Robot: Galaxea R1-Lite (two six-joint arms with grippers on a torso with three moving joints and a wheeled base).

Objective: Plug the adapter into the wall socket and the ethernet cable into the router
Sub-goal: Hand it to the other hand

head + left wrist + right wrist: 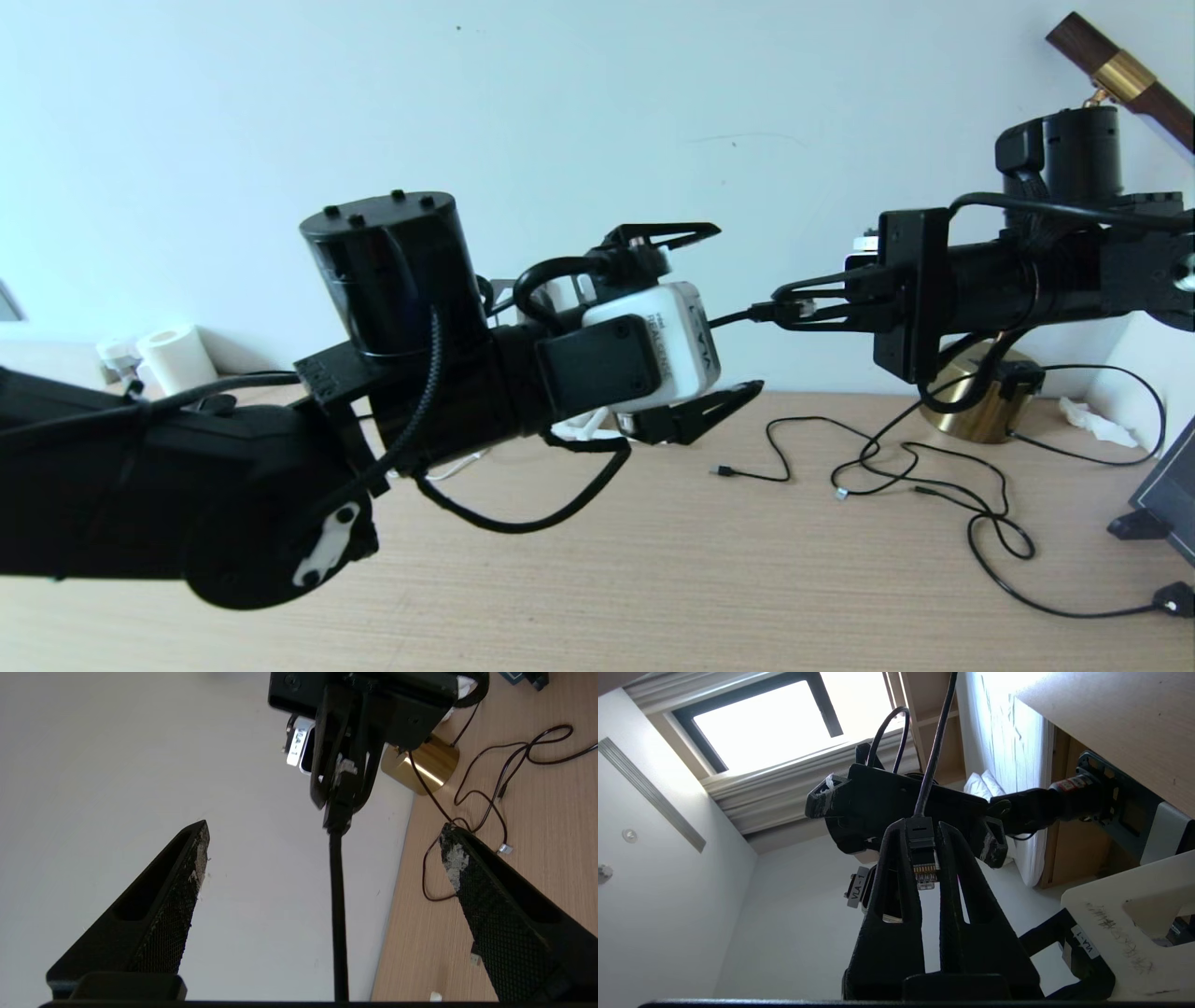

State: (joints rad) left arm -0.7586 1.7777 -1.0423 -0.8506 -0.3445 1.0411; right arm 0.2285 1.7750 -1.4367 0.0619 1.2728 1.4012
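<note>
The ethernet cable's small black plug (920,854), gold contacts showing, is pinched in my right gripper (923,830), which is shut on it and held level above the desk (653,560). In the head view that right gripper (794,310) points at my left gripper (726,313). The ethernet cable (337,905) runs from the plug straight between the fingers of my left gripper (324,831), which stands wide open around it without touching. The router, the adapter and the wall socket are out of view or hidden behind my left arm.
A brass lamp base (980,415) stands at the wall on the right. Thin black cords (934,481) loop over the desk below my right arm. A paper roll (177,359) sits at the far left, a dark slanted screen (1167,495) at the right edge.
</note>
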